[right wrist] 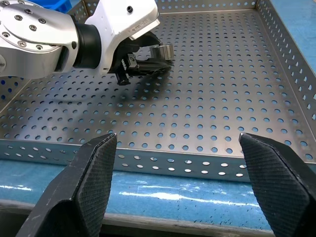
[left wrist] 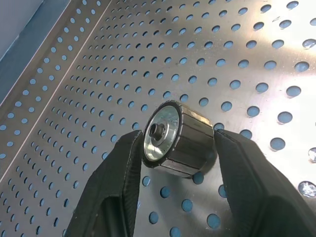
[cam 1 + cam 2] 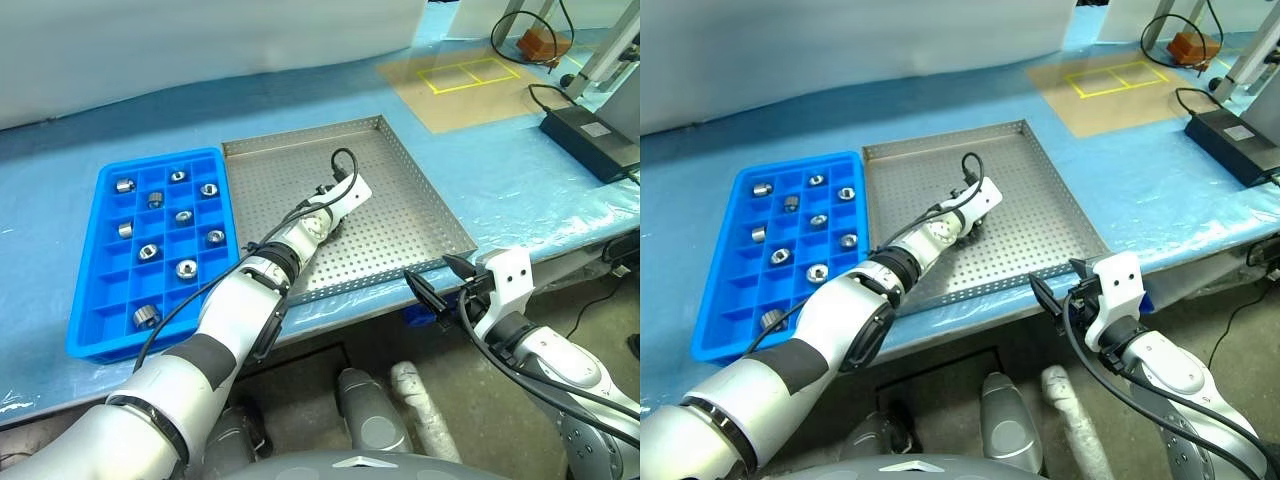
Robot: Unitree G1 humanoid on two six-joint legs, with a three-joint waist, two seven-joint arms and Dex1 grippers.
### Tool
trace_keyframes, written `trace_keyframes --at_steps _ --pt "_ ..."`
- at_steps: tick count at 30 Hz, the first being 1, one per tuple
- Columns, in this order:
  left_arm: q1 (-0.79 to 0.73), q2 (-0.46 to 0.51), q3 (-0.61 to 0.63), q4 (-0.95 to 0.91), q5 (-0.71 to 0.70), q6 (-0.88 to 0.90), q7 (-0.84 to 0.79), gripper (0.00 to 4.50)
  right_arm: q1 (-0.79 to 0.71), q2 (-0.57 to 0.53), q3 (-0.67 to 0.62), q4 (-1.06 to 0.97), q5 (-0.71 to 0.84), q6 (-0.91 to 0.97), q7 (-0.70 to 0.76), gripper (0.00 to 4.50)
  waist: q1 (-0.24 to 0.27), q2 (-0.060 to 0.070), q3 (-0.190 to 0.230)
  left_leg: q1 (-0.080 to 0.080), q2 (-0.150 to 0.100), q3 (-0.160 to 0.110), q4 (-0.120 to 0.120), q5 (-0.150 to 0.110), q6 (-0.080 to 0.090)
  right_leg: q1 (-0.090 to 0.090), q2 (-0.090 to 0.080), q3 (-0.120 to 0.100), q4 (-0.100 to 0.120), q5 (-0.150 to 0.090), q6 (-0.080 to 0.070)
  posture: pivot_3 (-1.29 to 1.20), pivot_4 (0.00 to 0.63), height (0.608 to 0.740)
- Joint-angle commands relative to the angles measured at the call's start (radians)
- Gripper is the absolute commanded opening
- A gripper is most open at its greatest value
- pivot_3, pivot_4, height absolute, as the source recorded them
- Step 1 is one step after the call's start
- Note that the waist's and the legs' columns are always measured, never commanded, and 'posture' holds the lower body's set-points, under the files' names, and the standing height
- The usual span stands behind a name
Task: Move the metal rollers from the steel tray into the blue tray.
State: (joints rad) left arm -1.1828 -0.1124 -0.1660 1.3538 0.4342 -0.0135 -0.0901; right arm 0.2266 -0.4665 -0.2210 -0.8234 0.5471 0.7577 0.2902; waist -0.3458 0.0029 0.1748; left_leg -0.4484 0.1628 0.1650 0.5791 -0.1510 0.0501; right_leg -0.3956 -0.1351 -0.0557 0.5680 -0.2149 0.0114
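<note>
No text, label, brand, number or sign can be read anywhere. A pale label sits on the black box (image 3: 592, 140) at the desk's far right, but its print is too small to read.

In the head views the left gripper (image 3: 335, 222) hides the roller (image 2: 177, 138) it reaches for on the steel tray (image 3: 400, 190). The rollers in the blue tray (image 3: 88, 290) are too small to show detail. The black box (image 3: 592, 140) beside the steel tray is cut by the edge.
</note>
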Motion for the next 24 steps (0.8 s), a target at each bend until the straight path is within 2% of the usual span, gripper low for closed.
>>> trace_keyframes --at_steps 1,2,12,18,24 --pt "0.023 0.003 -0.013 0.025 0.007 0.022 -0.008 1.52 -0.001 -0.004 -0.004 -0.007 -0.008 -0.02 0.002 4.09 0.0 0.0 0.0 0.0 0.0 0.0 0.0 0.0 0.0 0.0 0.0 0.0 0.0 0.0 0.0 -0.73 0.15 0.74" --pt "0.021 0.003 -0.014 0.025 0.009 0.021 -0.007 1.34 -0.001 -0.004 -0.003 -0.004 -0.009 -0.022 0.003 4.09 0.0 0.0 0.0 0.0 0.0 0.0 0.0 0.0 0.0 0.0 0.0 0.0 0.0 0.0 0.0 -0.73 0.15 0.74" --pt "0.001 0.005 -0.002 0.018 -0.014 -0.002 -0.025 1.34 -0.027 -0.006 0.017 0.022 -0.022 -0.035 0.015 4.09 0.001 0.001 0.0 0.0 0.0 0.0 0.0 0.0 0.0 0.0 0.0 0.0 0.0 0.0 0.0 -0.71 0.15 0.74" --pt "-0.047 0.015 0.047 0.001 -0.071 -0.063 -0.071 1.34 -0.06 -0.009 0.024 0.04 -0.024 -0.039 0.028 4.09 0.002 0.001 0.0 -0.001 -0.001 0.0 0.0 0.0 0.0 -0.001 -0.001 0.0 0.0 0.0 0.0 -0.68 0.15 0.74" --pt "-0.075 0.078 0.086 -0.017 -0.122 -0.107 -0.144 1.34 -0.11 -0.015 0.049 0.089 -0.037 -0.059 0.053 4.09 0.007 0.001 0.0 -0.006 -0.003 0.0 0.0 0.0 0.001 -0.006 -0.003 -0.001 0.0 0.004 -0.006 -0.63 0.15 0.74"
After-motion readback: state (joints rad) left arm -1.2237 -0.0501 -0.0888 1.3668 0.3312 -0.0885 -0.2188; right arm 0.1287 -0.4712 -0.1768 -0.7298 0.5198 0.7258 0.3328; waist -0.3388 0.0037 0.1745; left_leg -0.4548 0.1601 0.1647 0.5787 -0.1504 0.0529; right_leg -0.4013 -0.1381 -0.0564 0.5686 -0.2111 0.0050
